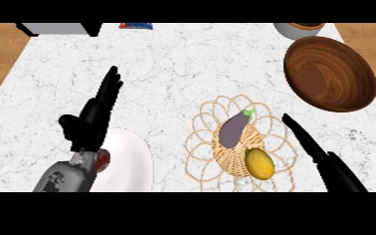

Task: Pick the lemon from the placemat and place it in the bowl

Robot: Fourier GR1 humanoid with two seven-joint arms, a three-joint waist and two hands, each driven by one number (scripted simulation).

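right hand (314, 148) holds its fingers straight and pressed together, grasping nothing, while the lemon (259, 163) lies untouched on the placemat (234, 164) just left of them, so pickup and transfer to the bowl (327, 74) beyond them remain.

- A yellow oval lemon (259, 163) is lying on a round woven straw placemat (231, 162) with looped edges.
- A purple eggplant (235, 129) with a green stem is lying just beside the lemon, on the same placemat.
- A big brown wooden bowl (328, 73) is sitting up and to the right of the placemat.
- The black right hand (312, 145) is pointing straight fingers along the placemat's right edge.
- The black left hand (89, 123) is holding its fingers straight, beside a round white plate (132, 164).
- Everything is sitting on a white marble counter (169, 64).
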